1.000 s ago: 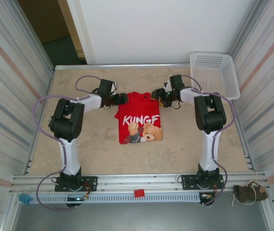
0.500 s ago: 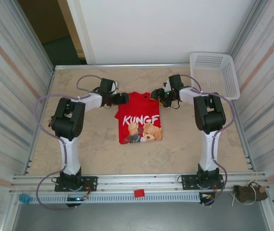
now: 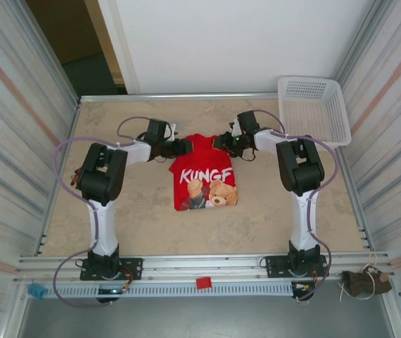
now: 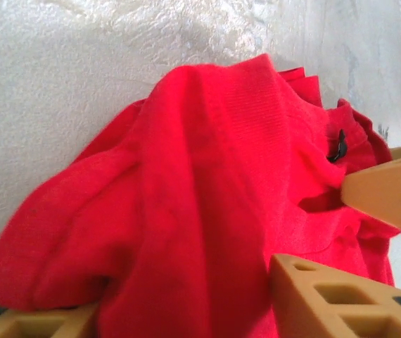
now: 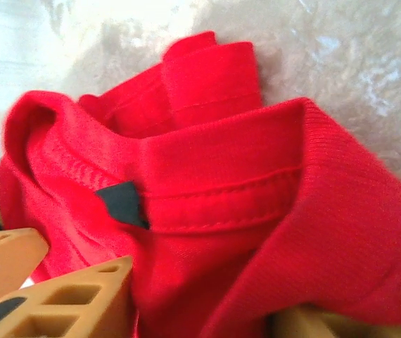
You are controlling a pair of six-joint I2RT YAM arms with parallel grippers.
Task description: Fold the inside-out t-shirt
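Observation:
The inside-out t-shirt (image 3: 204, 176) lies folded in a red block at mid-table, with white lettering and a bear graphic facing up. My left gripper (image 3: 181, 146) is at its far left corner and my right gripper (image 3: 221, 143) at its far right corner, close together over the collar edge. In the left wrist view the left gripper (image 4: 183, 296) is closing on a bunched ridge of the t-shirt (image 4: 207, 176). In the right wrist view the right gripper (image 5: 204, 296) is closing on the t-shirt (image 5: 243, 162) at its stitched collar, beside a small black tag (image 5: 122, 203).
A white basket (image 3: 313, 105) stands at the far right corner of the table. Corrugated walls close both sides. The right gripper's tan finger (image 4: 387, 193) reaches into the left wrist view, near the black tag (image 4: 336, 144).
Both grippers have moved inward toward the shirt's collar, and their jaws have narrowed onto the cloth. The far edge of the shirt is now bunched up between them.

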